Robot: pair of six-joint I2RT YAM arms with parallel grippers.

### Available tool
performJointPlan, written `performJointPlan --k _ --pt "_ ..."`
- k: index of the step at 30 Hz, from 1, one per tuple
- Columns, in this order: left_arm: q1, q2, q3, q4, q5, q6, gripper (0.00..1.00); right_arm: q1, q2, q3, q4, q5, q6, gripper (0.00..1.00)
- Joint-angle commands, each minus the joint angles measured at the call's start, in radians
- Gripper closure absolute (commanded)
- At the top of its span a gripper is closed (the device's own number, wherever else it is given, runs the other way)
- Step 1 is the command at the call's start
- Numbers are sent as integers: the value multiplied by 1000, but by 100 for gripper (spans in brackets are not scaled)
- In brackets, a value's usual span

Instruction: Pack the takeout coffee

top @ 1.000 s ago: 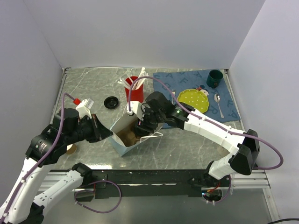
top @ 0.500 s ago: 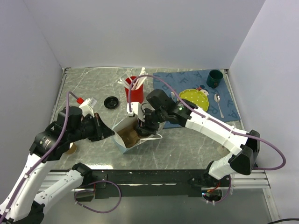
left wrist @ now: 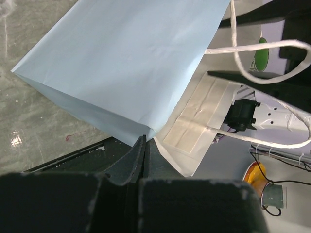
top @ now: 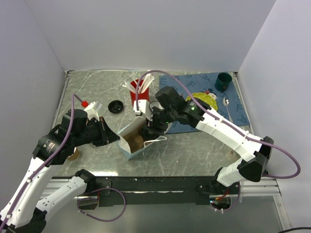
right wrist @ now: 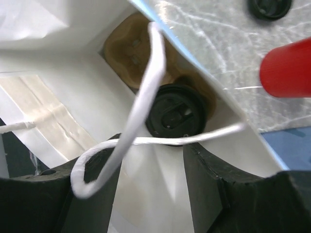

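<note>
Spotted the takeout coffee [right wrist: 176, 114] down inside the paper bag [top: 128, 128], sitting in a cardboard carrier [right wrist: 127, 48]. Got the right gripper [right wrist: 153, 148] spread open, empty, over the bag's mouth, and the left gripper [left wrist: 144, 145] pinched shut on its rim.

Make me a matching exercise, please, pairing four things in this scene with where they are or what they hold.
Things:
1. coffee
2. red cup
3. spoon
4. loose lid

Places or states:
A. on the blue mat
B. inside the bag
C. flat on the bare table
D. holding white utensils

Pairs: 1-B, 2-D, 3-A, 4-C.
</note>
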Motion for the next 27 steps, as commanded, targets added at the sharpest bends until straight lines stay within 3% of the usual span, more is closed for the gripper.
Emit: performJointPlan --k 1,14,15,19,24,27 --pt "0 11 20 -57 -1 -2 99 -30 -22 87 -23 7 -2 40" --pt "6 92 108 -144 -101 19 96 -42 -53 135 -44 67 23 39" --pt "7 100 118 -152 -119 22 93 -41 -56 138 -38 71 26 39" --pt "9 118 159 -155 -167 27 60 -44 -73 146 -8 125 58 39" --pt "11 157 283 -164 -269 45 38 -50 -108 149 61 217 101 39" --pt "11 203 398 -162 -364 79 30 -50 -132 149 132 289 185 38"
